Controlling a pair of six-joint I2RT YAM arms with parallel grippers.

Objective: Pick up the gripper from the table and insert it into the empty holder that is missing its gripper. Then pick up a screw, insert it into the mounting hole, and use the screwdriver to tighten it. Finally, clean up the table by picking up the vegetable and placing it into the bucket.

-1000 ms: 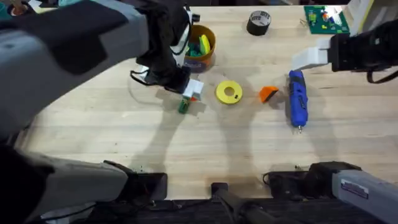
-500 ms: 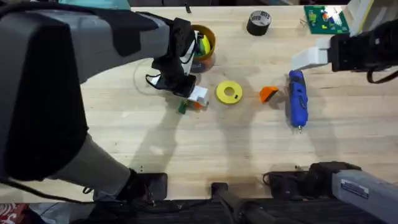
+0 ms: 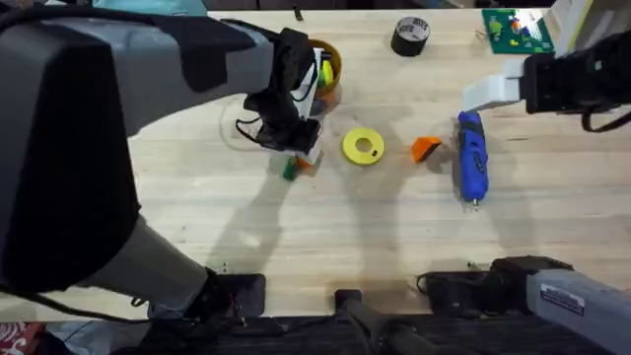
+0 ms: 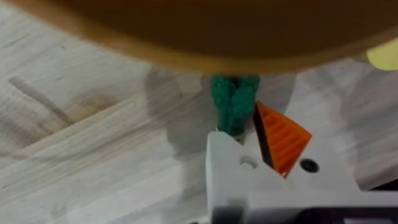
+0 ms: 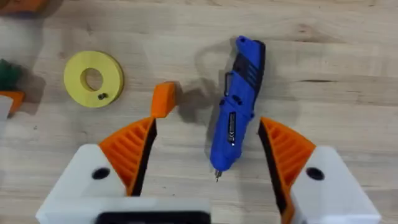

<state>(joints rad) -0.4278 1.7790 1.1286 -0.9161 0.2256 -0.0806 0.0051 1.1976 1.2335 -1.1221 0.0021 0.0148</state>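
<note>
On the wooden worktop (image 3: 394,227), left claw (image 4: 255,146) at small dark-green toy vegetable (image 4: 234,102) beside round yellow bucket (image 3: 328,69), right claw (image 5: 208,155) spread wide over blue pen-shaped screwdriver (image 5: 239,102)

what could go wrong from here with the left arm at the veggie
1. The left gripper has only one orange pad showing; the other white finger looks bare, so any hold on the green vegetable may be weak and it could slip.
2. The yellow bucket sits close to the left arm, so a lift might bump its rim.
3. The loose orange gripper and the screwdriver lie untouched, so the cleanup may be out of order.
</note>
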